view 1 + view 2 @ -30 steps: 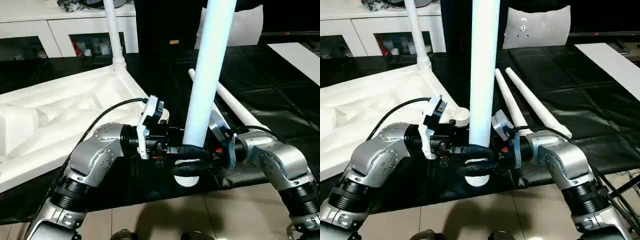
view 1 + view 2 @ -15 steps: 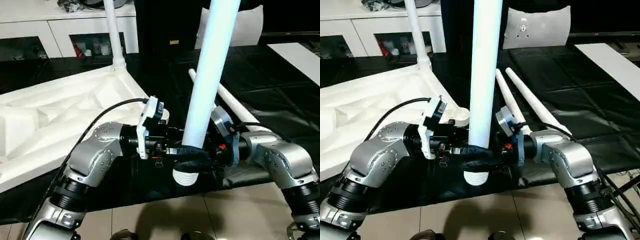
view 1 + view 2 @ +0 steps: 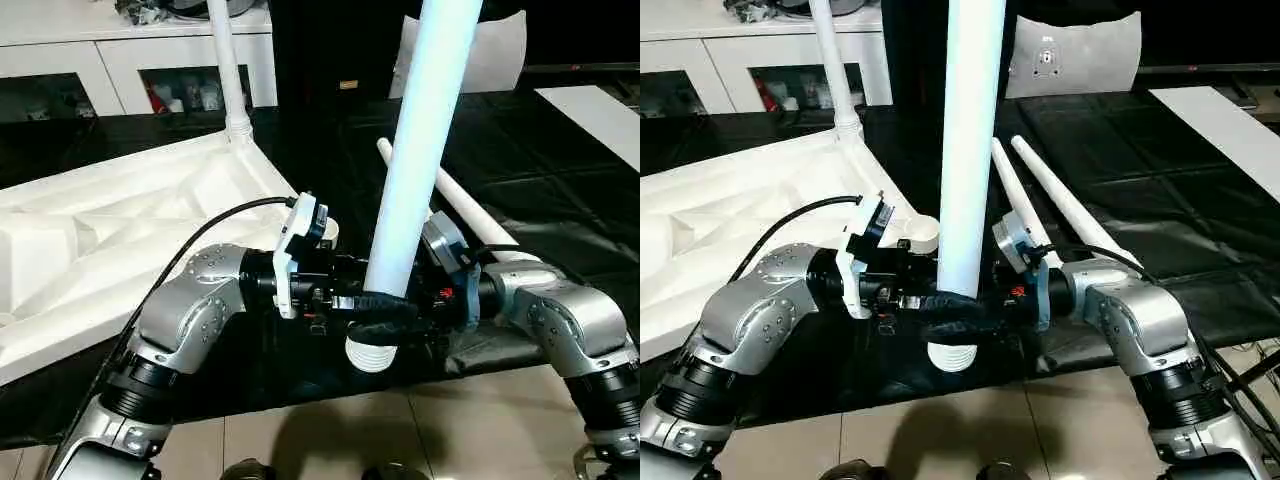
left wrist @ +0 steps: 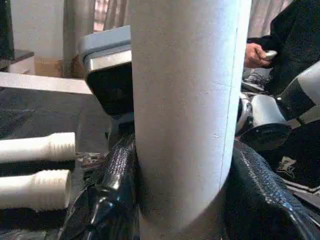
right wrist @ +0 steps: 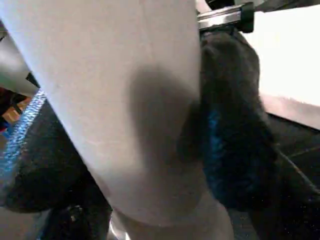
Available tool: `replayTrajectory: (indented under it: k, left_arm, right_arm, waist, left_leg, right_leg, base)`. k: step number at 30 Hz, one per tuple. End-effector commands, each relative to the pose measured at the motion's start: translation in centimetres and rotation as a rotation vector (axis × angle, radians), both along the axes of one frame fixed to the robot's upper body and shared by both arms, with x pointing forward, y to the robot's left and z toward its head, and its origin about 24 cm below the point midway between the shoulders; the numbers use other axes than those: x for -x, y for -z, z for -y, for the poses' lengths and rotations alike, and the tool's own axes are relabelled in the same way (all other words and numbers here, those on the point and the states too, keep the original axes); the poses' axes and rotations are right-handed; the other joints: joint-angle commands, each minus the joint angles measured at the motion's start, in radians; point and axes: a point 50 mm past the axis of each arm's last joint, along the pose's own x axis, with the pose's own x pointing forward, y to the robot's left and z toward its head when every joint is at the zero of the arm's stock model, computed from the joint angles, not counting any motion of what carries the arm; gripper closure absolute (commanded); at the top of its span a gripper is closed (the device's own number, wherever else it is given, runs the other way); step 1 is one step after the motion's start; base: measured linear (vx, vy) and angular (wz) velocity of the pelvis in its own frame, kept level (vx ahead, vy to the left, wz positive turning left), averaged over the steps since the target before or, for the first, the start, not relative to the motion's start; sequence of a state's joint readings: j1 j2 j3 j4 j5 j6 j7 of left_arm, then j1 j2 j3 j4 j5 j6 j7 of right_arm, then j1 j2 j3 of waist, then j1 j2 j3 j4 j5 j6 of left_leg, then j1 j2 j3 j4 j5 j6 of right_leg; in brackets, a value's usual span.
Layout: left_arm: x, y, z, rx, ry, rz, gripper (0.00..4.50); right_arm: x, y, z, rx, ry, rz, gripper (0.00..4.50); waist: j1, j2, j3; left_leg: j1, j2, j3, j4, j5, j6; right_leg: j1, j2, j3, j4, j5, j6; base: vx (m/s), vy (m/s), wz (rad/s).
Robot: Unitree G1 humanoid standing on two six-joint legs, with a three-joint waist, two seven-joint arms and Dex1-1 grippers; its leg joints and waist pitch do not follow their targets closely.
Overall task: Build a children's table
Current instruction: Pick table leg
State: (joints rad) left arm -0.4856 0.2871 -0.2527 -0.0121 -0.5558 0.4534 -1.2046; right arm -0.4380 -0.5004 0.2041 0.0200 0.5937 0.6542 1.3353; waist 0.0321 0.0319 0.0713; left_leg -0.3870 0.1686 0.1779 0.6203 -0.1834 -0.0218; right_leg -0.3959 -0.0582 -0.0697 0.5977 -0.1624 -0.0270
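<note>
Both pincers grip one white leg (image 3: 415, 160) near its lower end, upright — judged to be for steadying it before seating in a corner socket. Left pincer (image 3: 355, 303) clamped on the leg; right pincer (image 3: 410, 310) clamped on it from the opposite side. Leg: smooth tapered plastic tube, ribbed threaded end (image 3: 370, 355) just below the pincers. Tabletop (image 3: 90, 240), X-ribbed underside up, lies beyond the left pincer; two spare legs (image 3: 1040, 200) beyond the right.

— How do the arms sit?
— Both silver forearms bend inward and meet low in front.
— And the grippers?
— The left gripper (image 3: 372, 305) and right gripper (image 3: 405, 312) face each other, black fingers (image 4: 112, 182) clasped on the upright leg (image 3: 415, 160).
</note>
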Motion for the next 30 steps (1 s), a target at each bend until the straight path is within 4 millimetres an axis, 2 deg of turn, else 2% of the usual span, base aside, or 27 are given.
replayTrajectory:
  k: [1, 13, 16, 26, 30]
  left_arm:
    - [-0.23, -0.48, 0.39, -0.011, 0.000, 0.033, 2.52]
    - [-0.25, -0.27, 0.02, -0.046, 0.002, 0.041, 2.52]
    - [-0.35, -0.28, -0.01, -0.050, 0.002, 0.044, 2.52]
    - [-0.52, -0.20, -0.10, -0.068, -0.020, 0.068, 2.52]
    - [-0.53, -0.49, -0.08, -0.049, -0.023, 0.008, 2.52]
  right_arm:
    - [0.02, -0.74, -0.22, -0.020, -0.006, 0.027, 1.39]
    - [-0.05, -0.52, -0.15, -0.003, 0.008, 0.029, 2.28]
    - [-0.14, -0.40, -0.11, 0.005, 0.014, 0.032, 2.38]
    - [-0.23, -0.37, -0.06, 0.006, 0.024, 0.039, 2.44]
    - [-0.18, -0.26, -0.05, 0.009, 0.027, 0.039, 2.44]
  waist:
    - [-0.002, -0.002, -0.074]
    - [-0.002, -0.001, -0.075]
    - [-0.002, 0.002, -0.075]
    - [-0.002, 0.001, -0.075]
    - [-0.002, 0.001, -0.076]
  left_leg:
    - [0.024, 0.060, -0.025, -0.073, -0.215, 0.030]
    - [0.023, 0.059, -0.026, -0.073, -0.216, 0.028]
    - [0.024, 0.060, -0.027, -0.073, -0.218, 0.025]
    - [0.023, 0.059, -0.026, -0.073, -0.220, 0.027]
    - [0.025, 0.059, -0.025, -0.073, -0.223, 0.024]
  right_leg:
    - [0.046, -0.078, 0.048, -0.082, -0.355, -0.177]
    - [0.047, -0.079, 0.048, -0.081, -0.351, -0.179]
    - [0.048, -0.080, 0.048, -0.080, -0.348, -0.180]
    - [0.048, -0.079, 0.049, -0.080, -0.338, -0.185]
    - [0.047, -0.079, 0.048, -0.079, -0.349, -0.183]
  base:
    - [0.000, 0.000, 0.00]
    - [0.000, 0.000, 0.00]
    - [0.000, 0.000, 0.00]
    - [0.000, 0.000, 0.00]
    - [0.000, 0.000, 0.00]
